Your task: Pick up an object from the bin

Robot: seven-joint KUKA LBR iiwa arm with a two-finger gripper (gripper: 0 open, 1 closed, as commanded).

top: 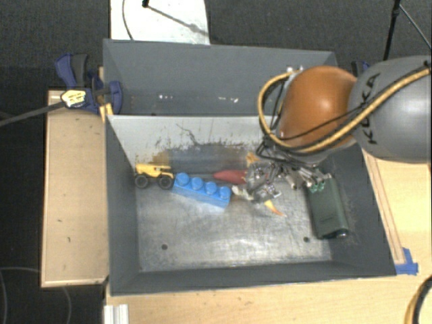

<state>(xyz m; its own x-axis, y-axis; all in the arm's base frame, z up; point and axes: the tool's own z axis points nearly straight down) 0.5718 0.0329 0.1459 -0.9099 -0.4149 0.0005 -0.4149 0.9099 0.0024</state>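
Currently, the jaws are hanging low over the bin floor, right of centre, under the arm's orange cover. I cannot tell whether they are open or closed on anything, because metal parts and cables are crowding together there. Just to their left, a red piece (pixel 231 176) is lying against a blue brick (pixel 201 191), and a small orange bit (pixel 275 210) is lying just below them. Further left, a yellow toy car (pixel 154 175) is standing. To the right, a dark block (pixel 327 211) is lying near the bin (pixel 223 252) wall. The arm seems to be working at the grasp, with nothing looking lifted. The next move is calling for a firm close on one piece, likely the red one, then a straight lift.
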